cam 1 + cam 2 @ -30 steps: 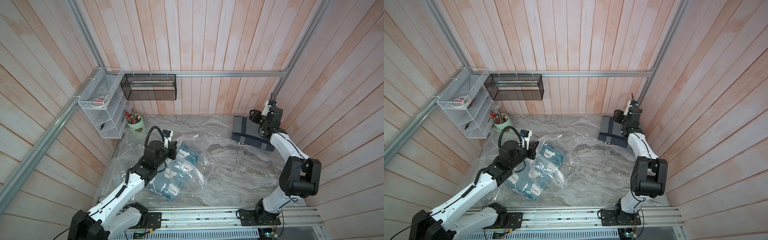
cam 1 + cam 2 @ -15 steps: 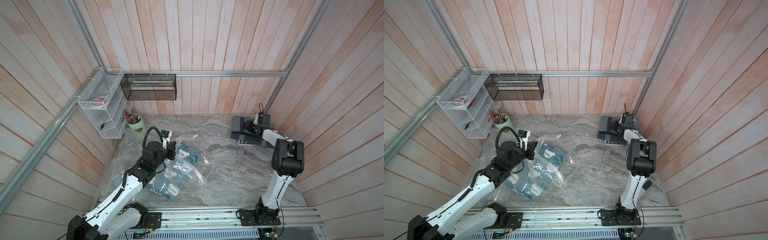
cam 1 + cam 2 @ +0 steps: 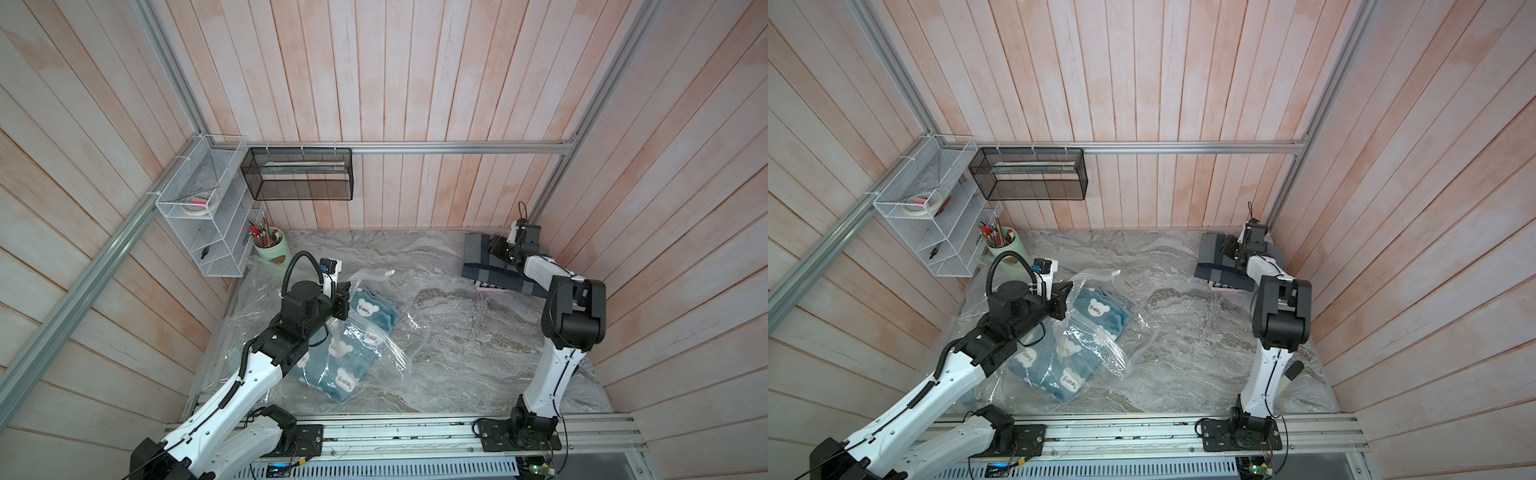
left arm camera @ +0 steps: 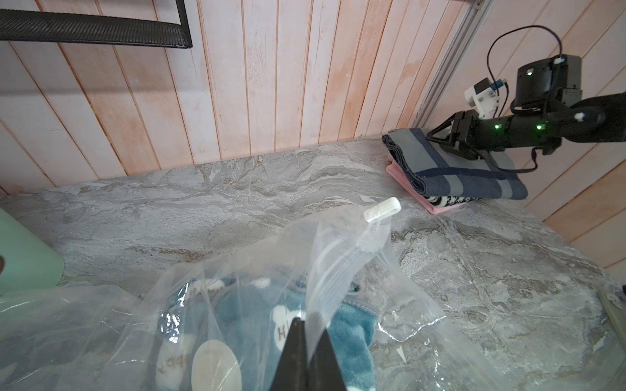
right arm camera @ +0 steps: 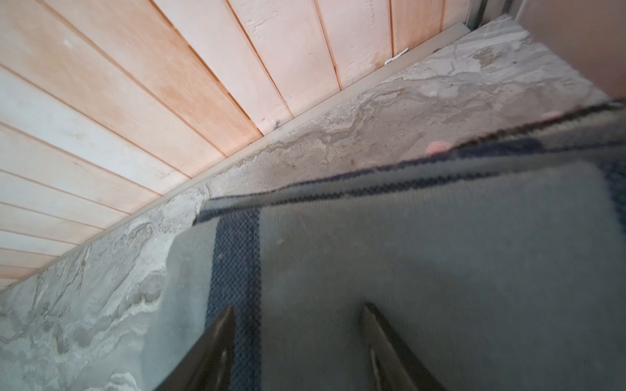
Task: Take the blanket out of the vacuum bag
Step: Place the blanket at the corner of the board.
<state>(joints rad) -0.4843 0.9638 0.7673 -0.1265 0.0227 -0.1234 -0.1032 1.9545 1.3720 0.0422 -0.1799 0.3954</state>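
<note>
Marble tabletop (image 3: 449,340) spans the cell. Vacuum bag (image 4: 342,250) lies crumpled on it, L-centre by the L arm, one flap raised. Teal bear-print blanket (image 3: 376,318) is inside the bag, seen thru plastic. Folded grey/navy cloth stack (image 3: 478,266) sits in far R corner, well apart from the bag. L gripper (image 4: 309,330) pinched tight on the bag flap. R gripper (image 5: 298,318) has jaws apart over the cloth stack; contact unclear. Valve cap (image 4: 216,365) is beside the L fingers. Zip slider (image 4: 382,209) is at the flap tip.
</note>
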